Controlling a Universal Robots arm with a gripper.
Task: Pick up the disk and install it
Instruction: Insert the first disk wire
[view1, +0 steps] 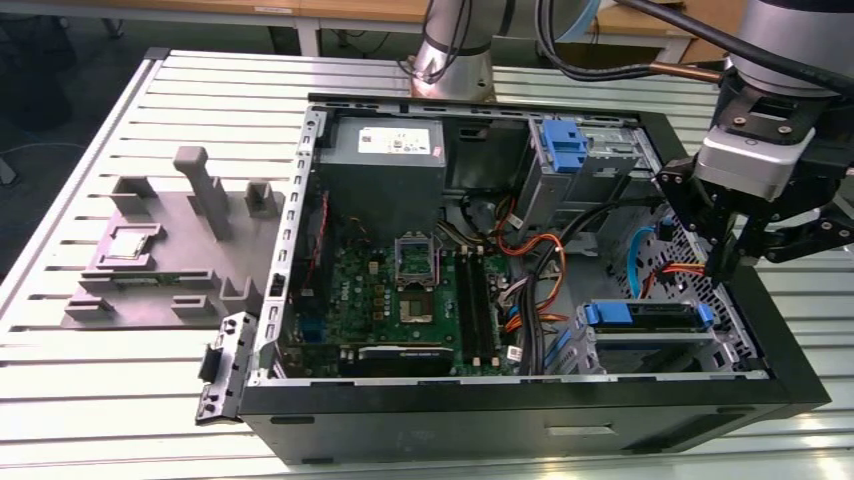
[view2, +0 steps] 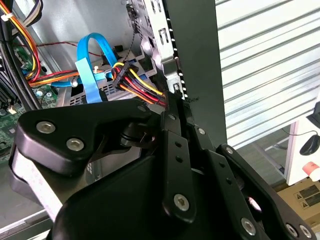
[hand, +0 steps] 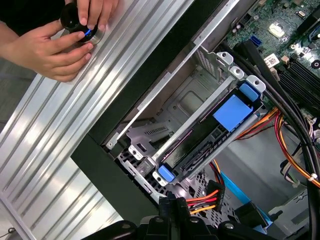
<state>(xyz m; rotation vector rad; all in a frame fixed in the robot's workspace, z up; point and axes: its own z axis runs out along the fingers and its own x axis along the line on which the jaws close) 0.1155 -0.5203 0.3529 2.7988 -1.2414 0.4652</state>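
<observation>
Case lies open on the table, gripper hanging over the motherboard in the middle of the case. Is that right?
Not quite. The case does lie open on the table, but the exterior view shows the gripper hanging at the case's edge on the exterior view's right, by the drive cage, not over the motherboard.

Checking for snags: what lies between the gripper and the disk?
In the first wrist view, a black connector with orange-red wires lies between gripper and disk.

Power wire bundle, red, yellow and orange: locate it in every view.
Exterior view: power wire bundle, at the case's end on the exterior view's right, by the gripper.
Second wrist view, beside the blue cable.
First wrist view, beside the drive cage.
Shared landmark: blue cable.
</observation>
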